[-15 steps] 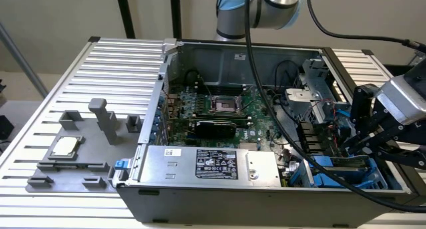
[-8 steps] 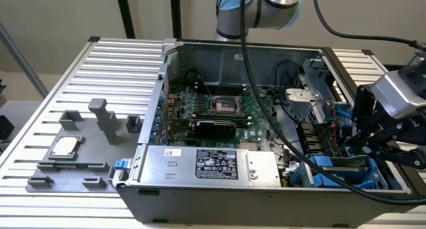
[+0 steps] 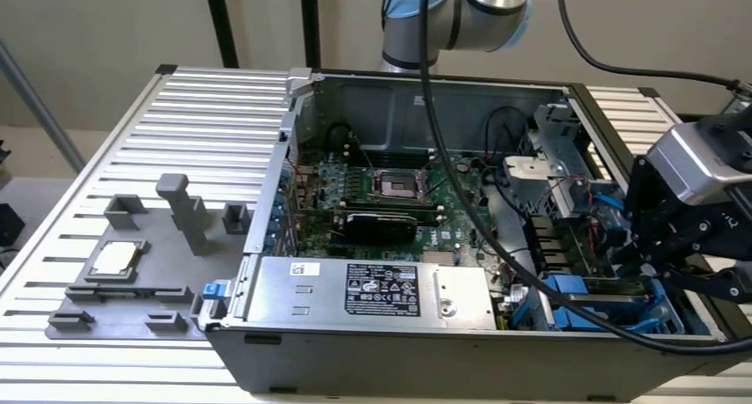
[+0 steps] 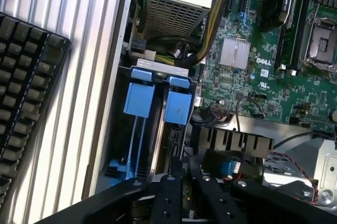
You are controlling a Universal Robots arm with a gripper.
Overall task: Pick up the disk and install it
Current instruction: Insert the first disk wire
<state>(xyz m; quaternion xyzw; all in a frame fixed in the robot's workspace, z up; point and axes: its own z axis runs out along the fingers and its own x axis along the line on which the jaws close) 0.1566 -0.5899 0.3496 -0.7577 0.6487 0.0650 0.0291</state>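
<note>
Our gripper (image 3: 643, 268) hangs over the drive bay (image 3: 664, 312), in the corner of the open computer case (image 3: 352, 360) at the exterior view's right. Its fingers (image 4: 171, 187) stand almost closed, and they seem to pinch the disk (image 3: 593, 287) just above the bay. Blue carriers (image 4: 139, 99) sit inside the bay, side by side.

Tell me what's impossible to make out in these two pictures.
1. Blue drive bays: exterior view, partly covered by the hand and a black cable.
2. Part of the blue carriers: wrist view, behind the hand.
3. Print on the silver box's label: exterior view, too small.
</note>
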